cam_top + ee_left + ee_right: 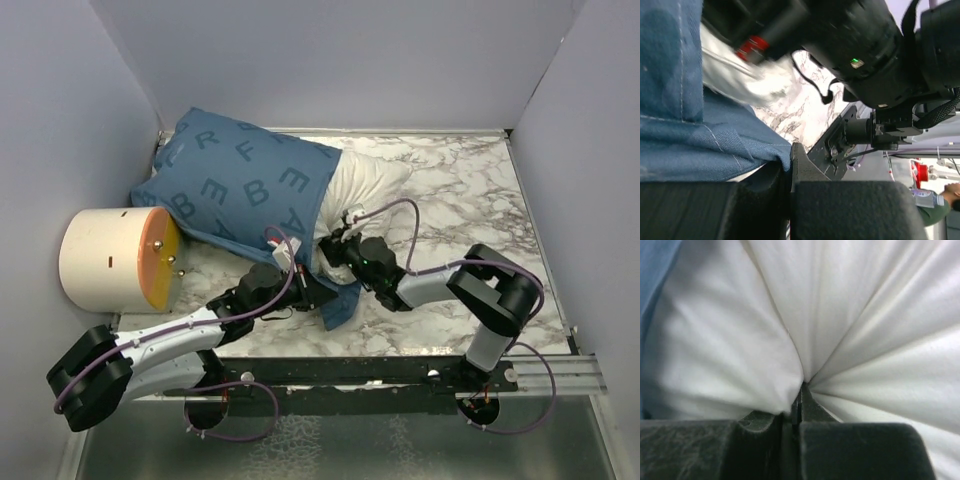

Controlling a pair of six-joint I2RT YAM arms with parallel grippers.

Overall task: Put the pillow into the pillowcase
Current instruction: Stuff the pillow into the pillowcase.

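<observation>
At the open mouth of the pillowcase (240,185), both hands are at work side by side. The pillow (365,185) is mostly inside: only its white end bulges out of the mouth, to the right of the pillowcase and resting on the table (460,190).

The right hand (327,246) is the nearer one to that bare end. Its wrist view shows the fingers closed tight on a pinch of white cloth, with folds fanning out from the grip. The left hand (318,292) sits at the near edge of the pillowcase mouth, closed flat on the blue hem; a loose flap of that hem hangs past it toward the arm bases.

The pillow's long axis runs along the pillowcase, from the closed end at the far left out through the mouth at the right. From the right hand, then, the way in lies leftward and slightly away from the arm bases. By my reading, the next move depends on driving the pinched end along that line while the left hand keeps the hem from riding in with it.

The table is white marble with grey veins. Plain grey walls (330,60) close it in behind and to both sides of the pillowcase. A cream drum (105,258) with an orange face lies just beside the pillowcase's closed end.
</observation>
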